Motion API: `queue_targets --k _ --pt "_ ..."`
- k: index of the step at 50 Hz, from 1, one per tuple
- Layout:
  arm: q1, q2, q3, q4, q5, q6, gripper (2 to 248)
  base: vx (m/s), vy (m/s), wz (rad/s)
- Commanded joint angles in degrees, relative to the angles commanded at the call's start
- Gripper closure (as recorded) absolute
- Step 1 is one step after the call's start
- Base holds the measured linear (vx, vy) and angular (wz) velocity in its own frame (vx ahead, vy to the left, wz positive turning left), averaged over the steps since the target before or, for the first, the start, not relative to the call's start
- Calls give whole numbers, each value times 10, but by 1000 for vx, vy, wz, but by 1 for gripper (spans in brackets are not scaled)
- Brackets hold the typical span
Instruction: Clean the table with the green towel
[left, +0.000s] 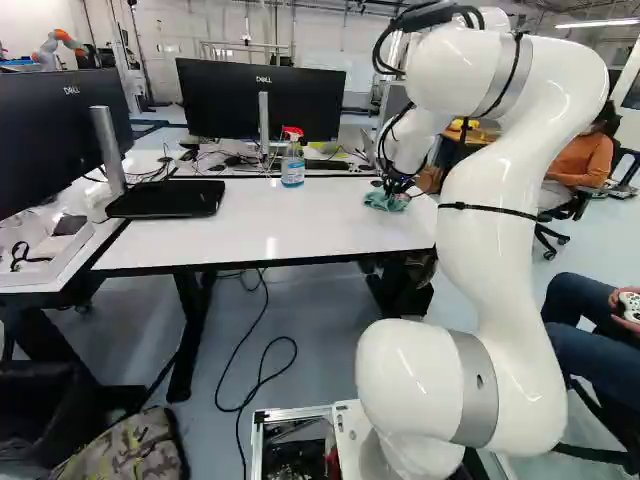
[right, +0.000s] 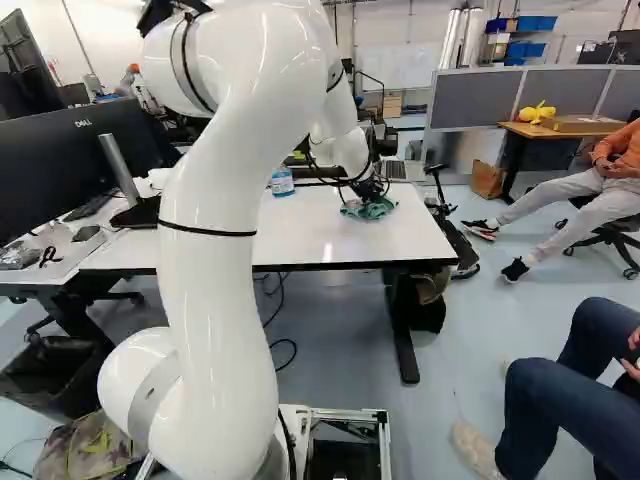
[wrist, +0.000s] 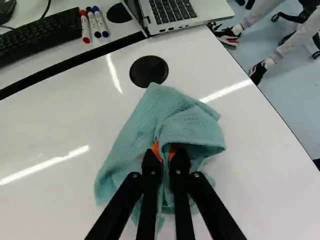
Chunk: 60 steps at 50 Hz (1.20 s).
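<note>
A white robot arm (left: 510, 230) reaches over a white rectangular table (left: 240, 225) with black edging. Its black gripper (right: 371, 188) points down near the table's right-hand end in both base views, pinching a crumpled, light green-blue cloth towel (wrist: 130, 145). In the wrist view, the orange pads (wrist: 156, 149) press a gathered fold from both sides. The towel rests on the tabletop, its longer axis running roughly along the gripper's line of sight, slightly aslant: one end points ahead towards a round black disc (wrist: 149, 70), the other trails back under the fingers. A rounded flap folds over towards the table's side edge.

A clear spray bottle with a red nozzle (left: 292, 160) stands near the far edge; its blue-and-white label has print too small to read. Small pale lettering marks two black monitors (left: 262, 95). Beyond the disc lie three white capped markers (wrist: 94, 24), between a black keyboard (wrist: 42, 37) and a silver laptop (wrist: 200, 20).
</note>
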Motion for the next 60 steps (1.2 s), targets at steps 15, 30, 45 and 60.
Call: queue_targets --k 15,30,45,60 --pt "7 -12 -16 0 0 0 216 0 0 0" --pt "7 -1 -13 0 -1 0 216 0 0 0" --pt "7 19 -9 8 -34 0 216 0 0 0" --pt "9 42 -1 16 -83 0 216 0 0 0"
